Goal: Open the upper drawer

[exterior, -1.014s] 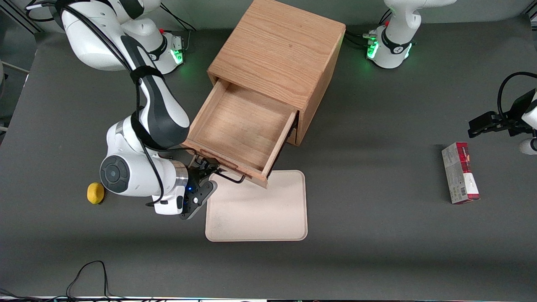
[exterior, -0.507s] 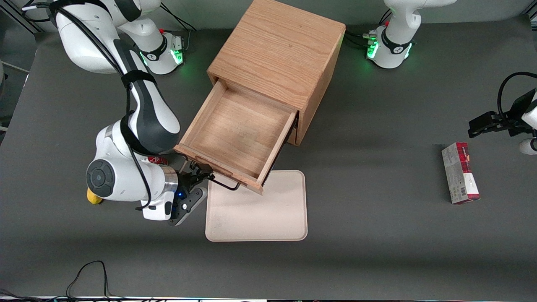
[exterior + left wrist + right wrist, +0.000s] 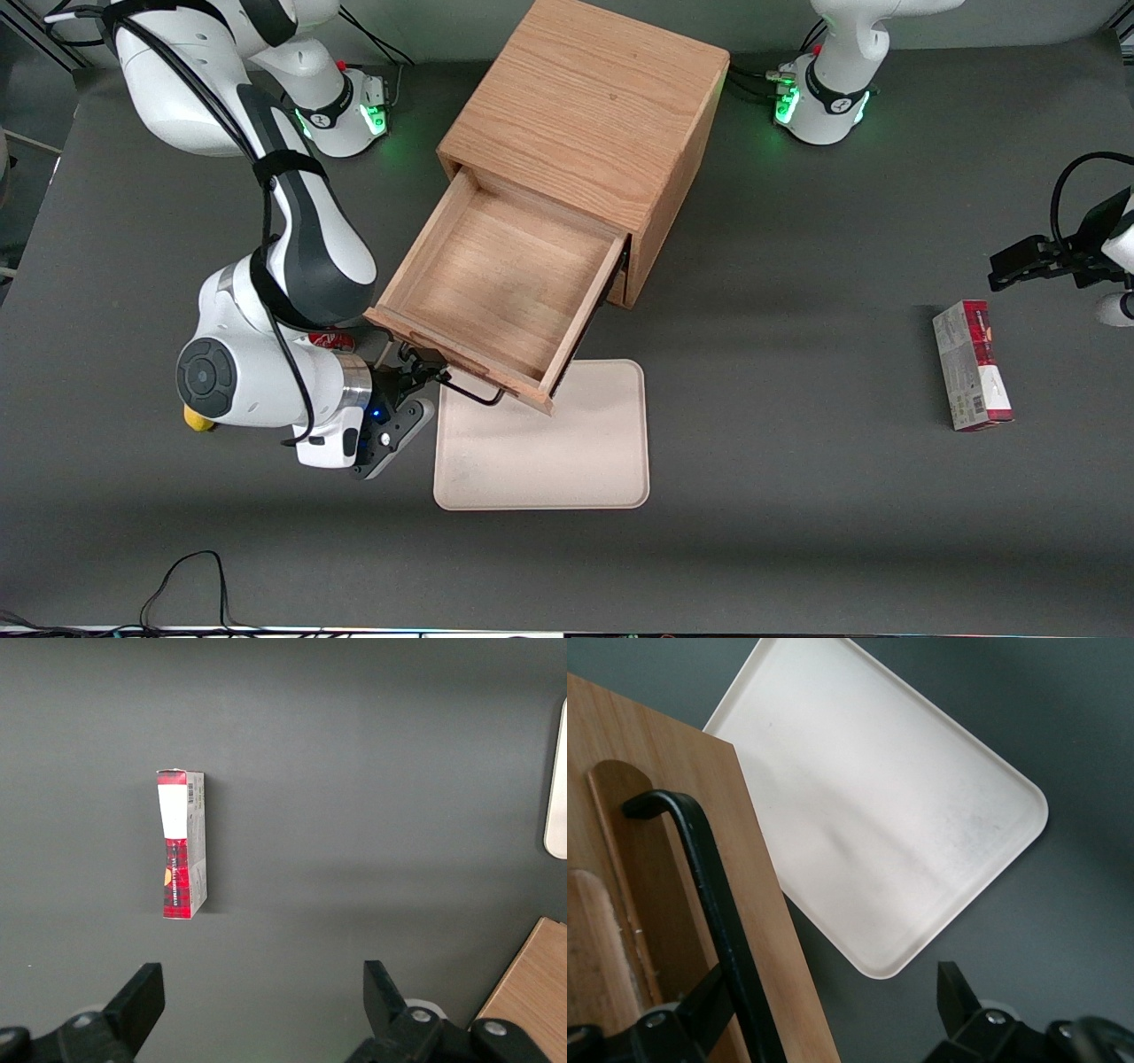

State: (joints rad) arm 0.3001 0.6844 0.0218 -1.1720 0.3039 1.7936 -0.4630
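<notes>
Cabinet (image 3: 589, 124): boxy oak landmark on the table (image 3: 797, 496).
Upper drawer (image 3: 500, 283): pulled well out of the cabinet front, over the near tray's edge.
Tray (image 3: 549, 452): cream, in front of the cabinet, under the drawer front.
Handle (image 3: 713, 904): thin black wire.
Hand (image 3: 423, 372): at the handle, fingers spread around it, not clamped.
Advice: pull straight along the drawer's line, no twisting; likely near full travel.

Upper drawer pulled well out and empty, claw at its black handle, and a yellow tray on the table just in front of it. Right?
Not quite: the tray is cream, not yellow, as the front view shows. The rest holds: the upper drawer is pulled well out and empty, with the claw at its black handle.
</notes>
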